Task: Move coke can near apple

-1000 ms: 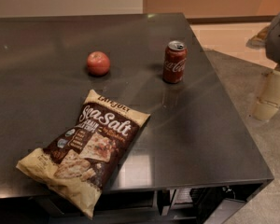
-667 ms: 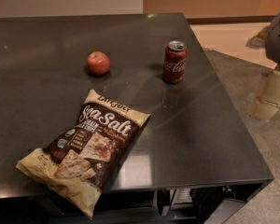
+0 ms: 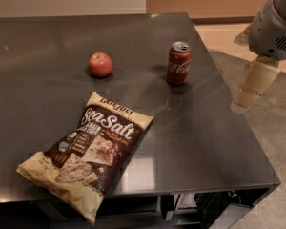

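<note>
The gripper (image 3: 251, 87) has edged slightly toward the apple (image 3: 100, 64); the coke can (image 3: 179, 63) is unmoved.
The coke can stands upright right of the apple, the gripper farther right, open and empty. We judge the can light, rigid, slick: clasp mid-body.

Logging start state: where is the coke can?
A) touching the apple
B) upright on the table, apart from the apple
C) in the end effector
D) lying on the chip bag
B: the coke can stands upright on the table, clear of the apple; the end effector hangs past the table's right edge.
</note>
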Controlling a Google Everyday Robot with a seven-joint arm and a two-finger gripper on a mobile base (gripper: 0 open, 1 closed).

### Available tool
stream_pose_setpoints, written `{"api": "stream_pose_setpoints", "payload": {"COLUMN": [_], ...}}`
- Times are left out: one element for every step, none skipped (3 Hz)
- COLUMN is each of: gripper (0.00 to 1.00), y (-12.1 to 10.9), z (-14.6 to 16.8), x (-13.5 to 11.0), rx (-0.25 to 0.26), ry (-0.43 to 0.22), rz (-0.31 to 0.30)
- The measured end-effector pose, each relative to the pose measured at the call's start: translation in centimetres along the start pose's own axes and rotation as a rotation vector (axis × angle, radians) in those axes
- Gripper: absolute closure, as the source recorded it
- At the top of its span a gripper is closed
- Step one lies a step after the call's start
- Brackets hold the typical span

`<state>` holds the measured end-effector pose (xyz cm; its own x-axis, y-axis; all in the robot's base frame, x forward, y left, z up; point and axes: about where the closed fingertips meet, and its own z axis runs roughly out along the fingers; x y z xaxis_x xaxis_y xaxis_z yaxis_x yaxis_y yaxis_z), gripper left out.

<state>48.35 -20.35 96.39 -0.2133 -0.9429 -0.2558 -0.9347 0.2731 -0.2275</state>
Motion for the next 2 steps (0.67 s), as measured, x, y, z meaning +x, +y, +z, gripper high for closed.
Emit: {"api": "stream_pose_setpoints", "payload": {"gripper": [0.00, 0.00], "y": [-2.7, -5.4], "z": [2.3, 5.0], "x": [-1.7, -3.3], "rx": [0.001, 0.013], "ry": [-0.037, -0.045], "rz": [0.009, 0.014]}}
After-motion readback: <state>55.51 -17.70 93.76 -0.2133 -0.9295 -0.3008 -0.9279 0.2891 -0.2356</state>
